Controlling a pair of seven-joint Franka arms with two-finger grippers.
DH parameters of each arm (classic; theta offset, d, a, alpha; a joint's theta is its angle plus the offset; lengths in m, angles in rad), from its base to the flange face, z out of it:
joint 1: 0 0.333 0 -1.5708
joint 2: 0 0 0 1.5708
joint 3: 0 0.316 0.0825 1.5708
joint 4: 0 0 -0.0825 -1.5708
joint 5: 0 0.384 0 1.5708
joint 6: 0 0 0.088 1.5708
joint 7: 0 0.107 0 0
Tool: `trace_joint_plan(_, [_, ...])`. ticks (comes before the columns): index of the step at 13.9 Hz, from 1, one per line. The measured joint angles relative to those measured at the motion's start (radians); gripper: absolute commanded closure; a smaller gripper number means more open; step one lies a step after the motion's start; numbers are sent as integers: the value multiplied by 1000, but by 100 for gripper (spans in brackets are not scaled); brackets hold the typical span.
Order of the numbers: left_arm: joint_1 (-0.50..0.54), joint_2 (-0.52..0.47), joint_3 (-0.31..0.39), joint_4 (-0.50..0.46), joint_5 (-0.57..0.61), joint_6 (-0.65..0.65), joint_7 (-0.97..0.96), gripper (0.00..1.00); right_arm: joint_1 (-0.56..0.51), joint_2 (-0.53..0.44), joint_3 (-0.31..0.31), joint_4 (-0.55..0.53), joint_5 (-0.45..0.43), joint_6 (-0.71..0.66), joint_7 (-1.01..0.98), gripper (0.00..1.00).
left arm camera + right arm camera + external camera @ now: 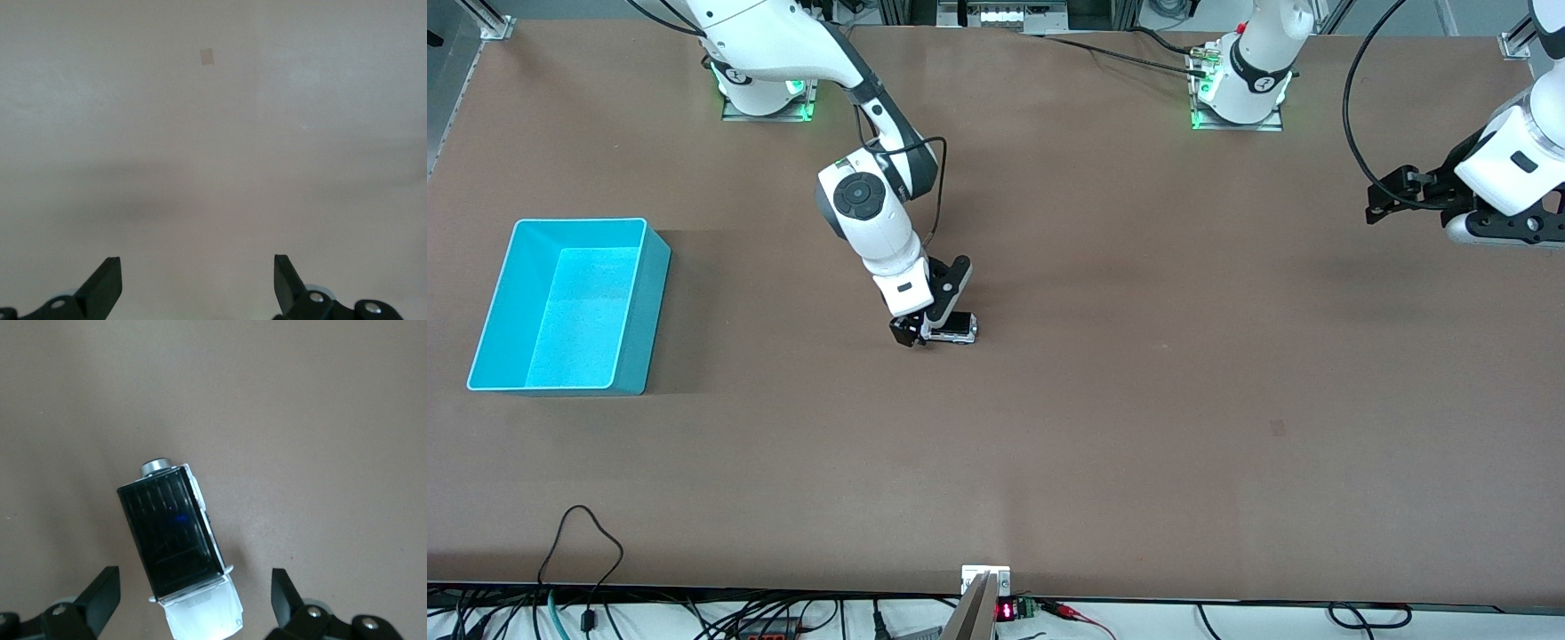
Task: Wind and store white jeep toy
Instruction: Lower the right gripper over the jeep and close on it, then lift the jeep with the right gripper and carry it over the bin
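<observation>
The white jeep toy (953, 327) stands on the brown table near its middle. It is a tiny white car with a black roof panel. My right gripper (921, 332) is low over the jeep's end, open, with a finger on each side of it. In the right wrist view the jeep (180, 547) lies between my open fingers (101, 595), apart from both. My left gripper (1392, 197) hangs open and empty over the left arm's end of the table and waits. The left wrist view shows its fingertips (107, 281) over bare table.
A cyan bin (569, 307) stands empty at the right arm's end of the table. Cables lie along the table edge nearest the front camera. A small dark mark (1278, 428) shows on the table surface.
</observation>
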Motion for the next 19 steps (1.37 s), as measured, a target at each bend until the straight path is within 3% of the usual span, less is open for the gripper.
trace_joint_plan(10, [-1,0,-3,0,0,-1,0,0,1,37,1,8,7,65,-3,1])
trace_joint_plan(12, [-1,0,-3,0,0,-3,0,0,2,38,2,8,8,65,-3,22])
trace_joint_plan(17, [-1,0,-4,0,0,-6,0,0,6,37,5,9,9,72,-3,95])
trace_joint_plan(19, [-1,0,-4,0,0,-6,0,0,7,38,5,10,9,74,-3,100])
